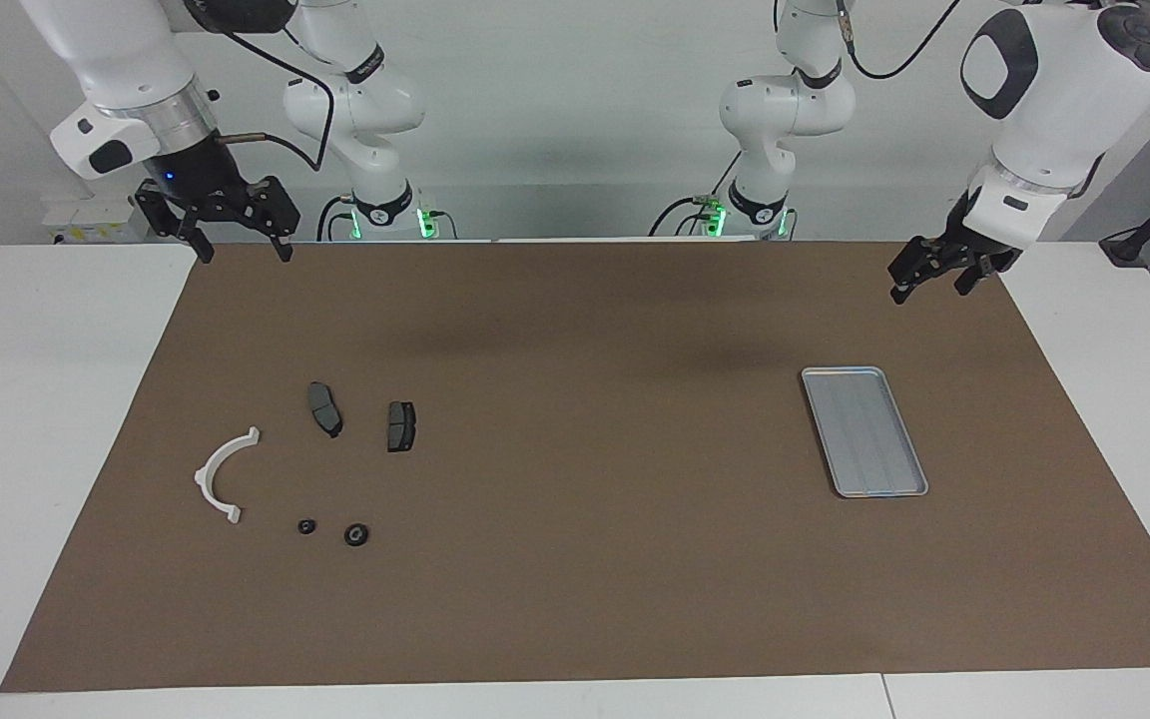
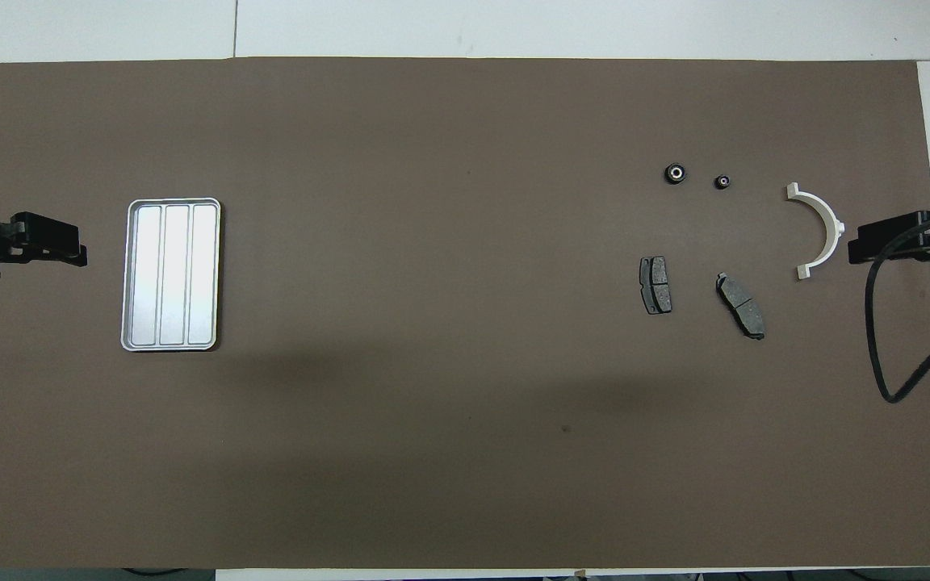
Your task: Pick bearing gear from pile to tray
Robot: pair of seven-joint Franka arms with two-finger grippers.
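We find both bearing gears (image 1: 356, 534) near the table's edge farthest from us, at the right gripper's (image 1: 241, 247) end; its fingers are wide, empty. Left gripper (image 1: 934, 280) waits wide-open near the tray (image 1: 864, 431).

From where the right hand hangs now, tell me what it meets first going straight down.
The right hand, open, points down over the brown mat, around the white bracket. It would probably meet the bracket first. The brake pads lie close beside that line.
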